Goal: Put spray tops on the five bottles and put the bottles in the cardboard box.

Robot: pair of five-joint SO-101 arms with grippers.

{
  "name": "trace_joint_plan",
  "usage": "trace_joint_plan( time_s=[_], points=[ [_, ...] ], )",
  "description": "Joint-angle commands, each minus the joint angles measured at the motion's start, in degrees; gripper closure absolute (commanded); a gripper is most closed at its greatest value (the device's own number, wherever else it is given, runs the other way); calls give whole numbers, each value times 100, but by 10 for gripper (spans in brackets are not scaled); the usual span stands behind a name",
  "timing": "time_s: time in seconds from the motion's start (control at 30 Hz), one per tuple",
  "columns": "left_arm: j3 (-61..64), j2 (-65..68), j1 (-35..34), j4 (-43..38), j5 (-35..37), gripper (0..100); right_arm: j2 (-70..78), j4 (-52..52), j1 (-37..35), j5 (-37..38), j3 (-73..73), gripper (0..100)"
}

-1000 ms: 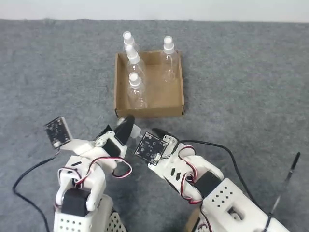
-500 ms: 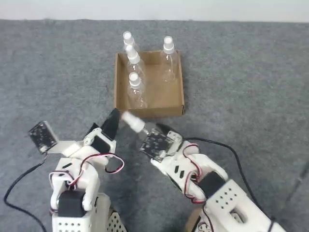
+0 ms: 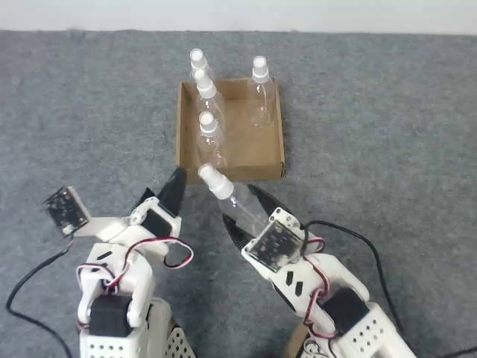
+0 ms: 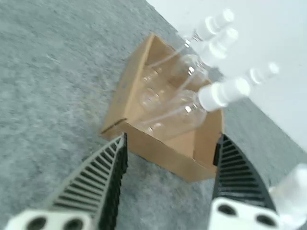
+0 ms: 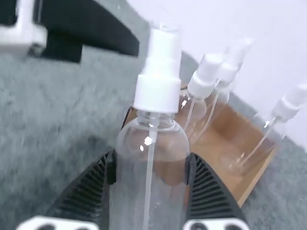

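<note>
Clear bottle (image 3: 240,207), spray top (image 3: 211,177) on, is clamped in the right gripper (image 3: 244,212) at six o'clock from the box (image 3: 231,173); left gripper (image 4: 172,143) stands open, empty.

**Robotics lab or hobbyist test bench.** Two white plastic arms, the left arm (image 3: 119,287) and the right arm (image 3: 328,287), are standing side by side at a desk (image 3: 387,112) that is wearing a grey felt-like covering. Bare circuit boards (image 3: 65,210) and loose red and black wires (image 3: 182,256) are showing on the arms. A plain cardboard box (image 3: 257,171) is sitting on the covering, and a bare white wall (image 3: 335,15) is running behind.
</note>
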Motion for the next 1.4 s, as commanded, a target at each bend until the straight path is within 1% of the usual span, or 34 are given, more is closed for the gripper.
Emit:
trace_joint_plan(
  time_s=[0.0,0.17,0.3,0.37,0.5,0.7,0.87,1.0,1.17,1.27,1.37],
  points=[
    [-277,-105,387,-88,26,731,-690,66,66,-88,79,961],
    [-198,-105,484,-114,9,731,-646,31,22,-105,114,961],
    [-207,-105,492,-123,9,731,-576,57,-303,-97,132,961],
    [-215,-105,607,-123,9,731,-567,66,-374,-97,176,961],
    [-224,-105,1046,-79,0,731,-567,48,-374,-97,193,961],
    [-224,-105,1169,-79,0,732,-567,57,-374,-70,193,961],
    [-224,-105,1336,-79,-18,732,-567,40,-374,141,281,961],
    [-207,-105,1530,-18,-237,732,-567,40,-374,141,281,961],
    [-207,-105,1802,44,-246,732,-567,57,-374,141,281,961],
    [-198,-105,1899,44,-281,732,-567,57,-374,141,281,961],
    [-127,-105,1925,18,-484,732,-567,57,-374,141,281,961]
  ],
)
